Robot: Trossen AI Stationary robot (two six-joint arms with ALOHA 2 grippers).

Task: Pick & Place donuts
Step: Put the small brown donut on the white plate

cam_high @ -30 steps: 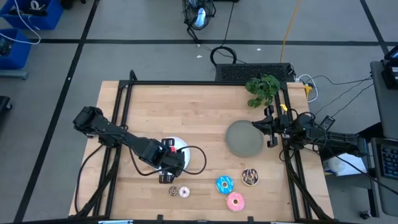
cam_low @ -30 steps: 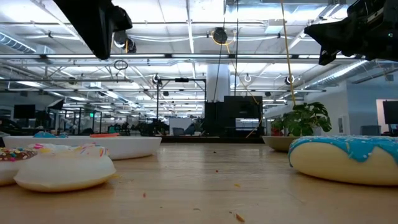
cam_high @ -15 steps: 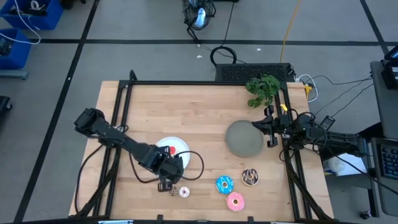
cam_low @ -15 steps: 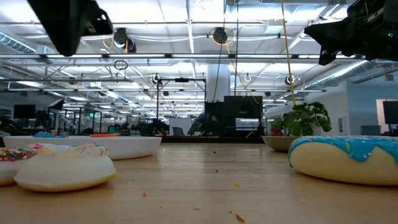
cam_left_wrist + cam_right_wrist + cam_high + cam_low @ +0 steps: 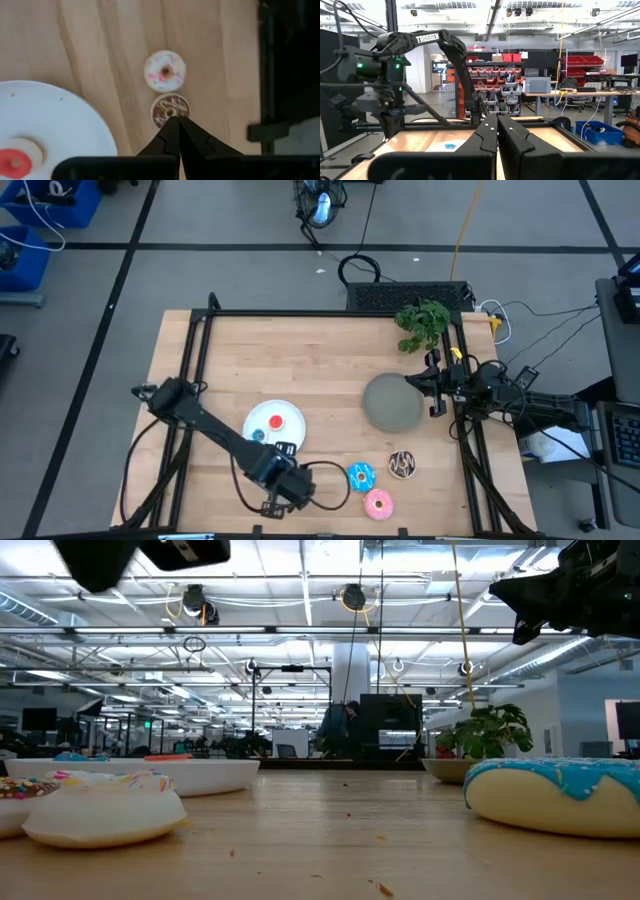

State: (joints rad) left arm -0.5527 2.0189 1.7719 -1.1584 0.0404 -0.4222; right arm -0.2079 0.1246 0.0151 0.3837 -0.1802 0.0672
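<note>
My left gripper (image 5: 282,492) hangs shut above the table near its near edge, and in its wrist view the fingertips (image 5: 175,121) point down at a small brown donut (image 5: 170,108). A small whitish sprinkled donut (image 5: 165,71) lies flat just beyond it. In the high view the arm hides both. The white plate (image 5: 290,412) holds a small red donut (image 5: 276,421) and a small blue donut (image 5: 258,435). The blue-iced donut (image 5: 360,476), pink-iced donut (image 5: 378,503) and larger chocolate donut (image 5: 401,464) lie on the wood. My right gripper (image 5: 496,122) waits shut at the right edge.
The grey plate (image 5: 393,402) sits right of centre, beside my right arm (image 5: 450,385). A green plant (image 5: 422,323) stands at the far right corner. Black frame rails (image 5: 200,330) border the table. Bare wood lies between the two plates and toward the far edge.
My left arm has swung from over the white plate toward the table's near edge and now hangs above the two small donuts. The plate, covered before, now shows with the red and blue donuts on it.
</note>
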